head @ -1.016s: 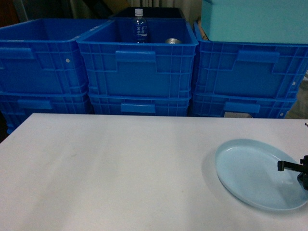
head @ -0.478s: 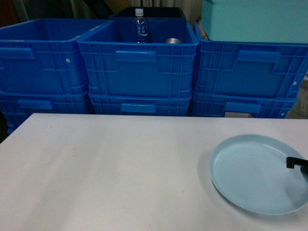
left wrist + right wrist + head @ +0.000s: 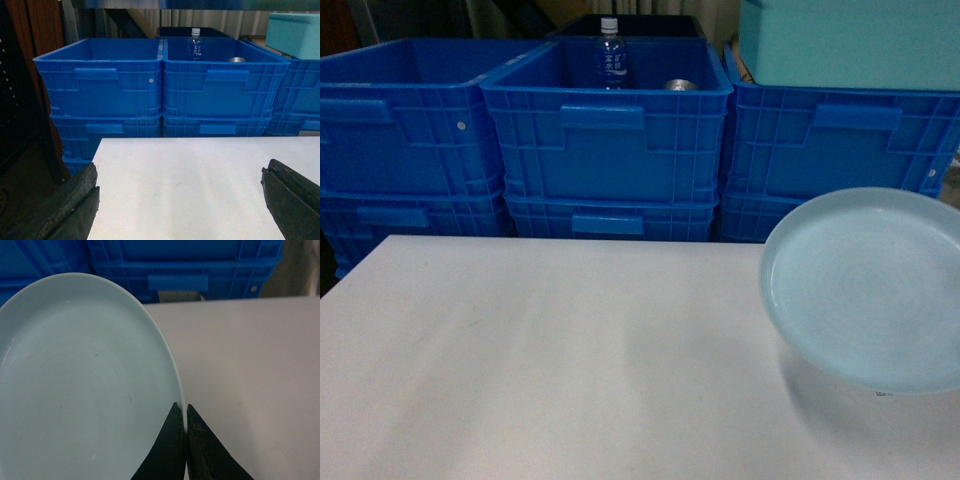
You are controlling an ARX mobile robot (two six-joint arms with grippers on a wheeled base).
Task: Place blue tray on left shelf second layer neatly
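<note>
The pale blue tray [image 3: 870, 290] hangs tilted above the right side of the white table [image 3: 570, 360], its shadow on the tabletop below. My right gripper [image 3: 183, 410] is shut on the tray's [image 3: 85, 380] right rim, one finger inside the dish and one outside; the gripper itself is out of the head view. My left gripper [image 3: 180, 185] stands wide open over the table's left part with nothing between its fingers [image 3: 75, 205]. The left shelf is out of view.
Deep dark-blue crates [image 3: 605, 130] are stacked in a row right behind the table's far edge. The middle top crate holds a water bottle [image 3: 610, 55] and a metal can [image 3: 678, 85]. A teal box [image 3: 850, 40] sits on the right crates.
The tray has risen off the table and tipped up towards the camera. The right gripper's finger, seen at the tray's right rim before, is out of the head view now.
</note>
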